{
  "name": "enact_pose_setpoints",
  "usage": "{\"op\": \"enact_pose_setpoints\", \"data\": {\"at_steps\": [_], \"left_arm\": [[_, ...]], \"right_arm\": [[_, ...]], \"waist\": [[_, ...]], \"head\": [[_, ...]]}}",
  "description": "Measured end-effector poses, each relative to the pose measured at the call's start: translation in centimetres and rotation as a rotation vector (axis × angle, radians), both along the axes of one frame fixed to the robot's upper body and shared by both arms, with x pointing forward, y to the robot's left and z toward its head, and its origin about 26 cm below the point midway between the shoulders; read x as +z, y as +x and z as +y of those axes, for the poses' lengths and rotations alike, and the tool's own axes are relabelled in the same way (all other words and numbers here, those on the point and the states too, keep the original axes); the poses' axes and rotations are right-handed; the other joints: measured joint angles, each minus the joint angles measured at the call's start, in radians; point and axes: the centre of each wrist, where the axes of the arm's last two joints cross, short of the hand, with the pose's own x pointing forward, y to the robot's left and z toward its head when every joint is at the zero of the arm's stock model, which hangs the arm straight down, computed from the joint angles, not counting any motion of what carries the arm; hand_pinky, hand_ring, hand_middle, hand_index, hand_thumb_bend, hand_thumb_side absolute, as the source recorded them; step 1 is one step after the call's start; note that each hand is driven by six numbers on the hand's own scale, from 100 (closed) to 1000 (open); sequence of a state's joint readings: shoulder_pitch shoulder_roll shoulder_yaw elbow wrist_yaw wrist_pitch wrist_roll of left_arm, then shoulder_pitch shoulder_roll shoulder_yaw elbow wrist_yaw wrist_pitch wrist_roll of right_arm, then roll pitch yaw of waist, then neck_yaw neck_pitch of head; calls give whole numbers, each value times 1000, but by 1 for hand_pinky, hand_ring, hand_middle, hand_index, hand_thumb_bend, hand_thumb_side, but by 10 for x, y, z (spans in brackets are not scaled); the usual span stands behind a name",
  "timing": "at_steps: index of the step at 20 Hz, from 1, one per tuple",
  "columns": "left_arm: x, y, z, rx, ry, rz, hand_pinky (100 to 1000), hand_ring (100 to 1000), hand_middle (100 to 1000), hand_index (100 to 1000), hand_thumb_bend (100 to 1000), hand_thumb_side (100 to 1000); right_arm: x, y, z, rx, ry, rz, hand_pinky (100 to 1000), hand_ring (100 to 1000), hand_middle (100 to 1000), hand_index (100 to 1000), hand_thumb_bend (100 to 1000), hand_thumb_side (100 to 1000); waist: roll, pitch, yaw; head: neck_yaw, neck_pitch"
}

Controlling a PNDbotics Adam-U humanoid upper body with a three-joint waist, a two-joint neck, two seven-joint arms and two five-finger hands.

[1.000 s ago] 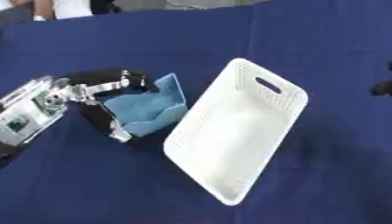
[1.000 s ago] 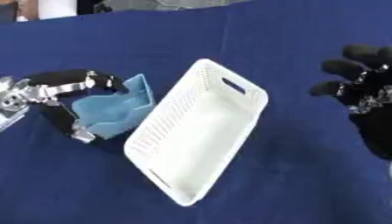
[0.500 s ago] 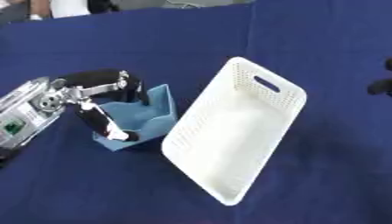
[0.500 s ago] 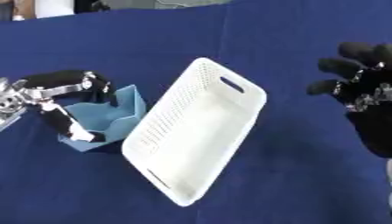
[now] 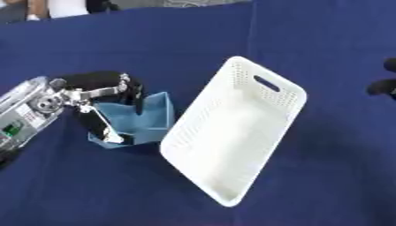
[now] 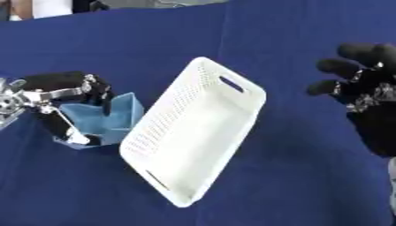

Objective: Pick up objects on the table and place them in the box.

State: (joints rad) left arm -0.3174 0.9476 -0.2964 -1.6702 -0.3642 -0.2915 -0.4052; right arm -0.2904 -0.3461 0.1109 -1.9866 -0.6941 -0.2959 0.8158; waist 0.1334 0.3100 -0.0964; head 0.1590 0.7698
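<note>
The left hand (image 5: 104, 95) covers much of the blue object (image 5: 143, 119), whose near left corner lies behind the thumb, and where that object meets the white box (image 5: 232, 132) its right edge shows beside the box's perforated wall, but contact between them cannot be told. The left arm runs off the left edge of both views. The right hand (image 6: 370, 95) is cut by the right edge, showing only dark fingertips in the left eye view, its wrist out of sight
</note>
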Motion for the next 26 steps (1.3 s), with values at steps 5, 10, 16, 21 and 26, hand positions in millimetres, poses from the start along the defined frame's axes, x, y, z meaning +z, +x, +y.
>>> {"op": "enact_pose_setpoints", "data": {"at_steps": [5,10,16,21,26], "left_arm": [[1,0,0,-2,2,-3,328,469,509,604,442,147],[2,-2,3,16,-4,-15,338,474,525,614,456,127],[4,-15,44,206,11,-165,382,502,552,633,522,100],[9,-22,70,310,72,-280,413,520,571,643,555,100],[21,-23,80,338,112,-368,417,524,573,644,577,100]], "right_arm": [[0,0,0,0,0,0,835,937,951,985,100,911],[0,0,0,-3,-3,-1,835,937,952,986,100,911],[0,0,-1,-10,-6,-4,837,939,953,989,100,912],[-2,-1,-3,-21,-9,0,839,940,954,991,100,912],[-2,-1,-3,-25,-14,-1,839,941,955,993,100,912]], "waist": [[0,2,0],[0,6,6],[-7,7,27],[-8,9,35],[-9,9,37]], "head": [[0,0],[0,0],[-10,0],[-10,0],[-11,0]]}}
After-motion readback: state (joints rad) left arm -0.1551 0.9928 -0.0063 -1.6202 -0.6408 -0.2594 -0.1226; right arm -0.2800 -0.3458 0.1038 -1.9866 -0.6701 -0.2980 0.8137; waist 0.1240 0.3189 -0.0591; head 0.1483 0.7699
